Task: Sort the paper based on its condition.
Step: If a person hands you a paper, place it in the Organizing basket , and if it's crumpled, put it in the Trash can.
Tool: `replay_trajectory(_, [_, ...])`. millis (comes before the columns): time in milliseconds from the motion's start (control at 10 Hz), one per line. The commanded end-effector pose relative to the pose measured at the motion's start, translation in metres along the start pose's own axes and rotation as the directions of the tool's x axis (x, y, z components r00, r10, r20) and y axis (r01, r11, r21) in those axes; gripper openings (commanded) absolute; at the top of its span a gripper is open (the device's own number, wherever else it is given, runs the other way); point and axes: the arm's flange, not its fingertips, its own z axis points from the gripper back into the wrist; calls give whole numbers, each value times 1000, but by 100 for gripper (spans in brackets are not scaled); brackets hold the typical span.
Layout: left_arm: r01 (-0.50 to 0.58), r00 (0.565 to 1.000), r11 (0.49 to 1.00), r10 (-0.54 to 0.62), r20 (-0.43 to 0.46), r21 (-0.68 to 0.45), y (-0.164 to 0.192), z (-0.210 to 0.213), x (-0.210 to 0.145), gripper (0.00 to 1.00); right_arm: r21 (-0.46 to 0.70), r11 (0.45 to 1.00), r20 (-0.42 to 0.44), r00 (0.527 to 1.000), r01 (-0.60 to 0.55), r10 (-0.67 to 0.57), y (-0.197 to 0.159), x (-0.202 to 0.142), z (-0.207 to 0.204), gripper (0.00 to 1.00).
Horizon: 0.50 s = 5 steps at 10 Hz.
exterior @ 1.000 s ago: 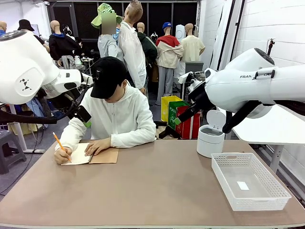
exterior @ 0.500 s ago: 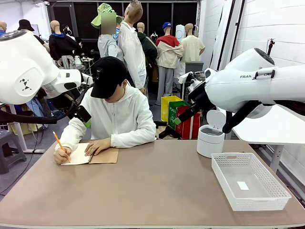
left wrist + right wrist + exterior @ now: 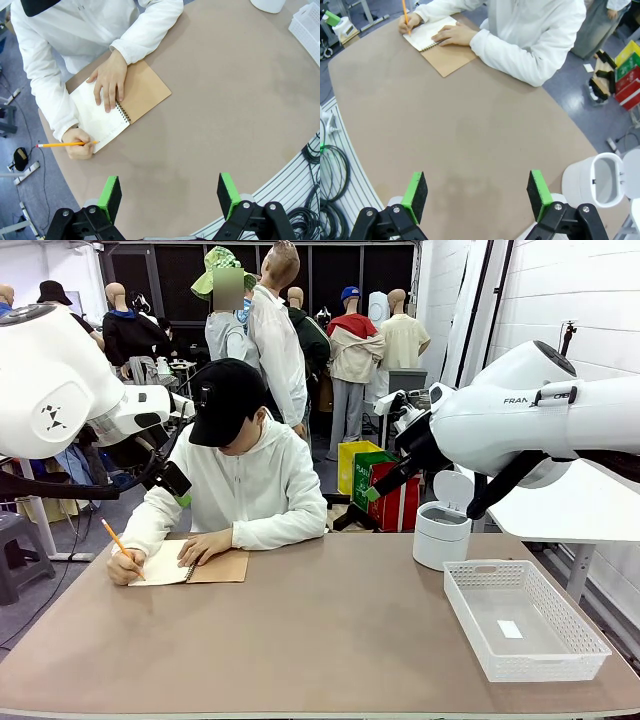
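Paper [image 3: 97, 117] being written on as open page of notebook [image 3: 147, 92], upper left of left wrist frame, edges lying diagonal, long axis unclear. Left end effector [image 3: 170, 192] being held spread, empty, nearer; right end effector [image 3: 476, 195] likewise spread.

One notebook [image 3: 222, 567], one pencil [image 3: 121, 537], one basket [image 3: 541, 664], one bin [image 3: 440, 537], one person [image 3: 250, 485], two tools: left tool [image 3: 169, 196], right tool [image 3: 476, 195].

2 bulky white arms [image 3: 520, 420], black at the joints; black tools [image 3: 169, 190] with green pads [image 3: 110, 197].
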Motion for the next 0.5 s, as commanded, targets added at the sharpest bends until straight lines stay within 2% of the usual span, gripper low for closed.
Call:
replay_trajectory(0, [2,1000,1000,-2,2,-1,1,1,0,100,-12,1000,-4,1000,3,-3,-1,0,0,100])
replay_trajectory(400, [2,1000,1000,-2,2,-1,1,1,0,100,-12,1000,-4,1000,3,-3,-1,0,0,100])
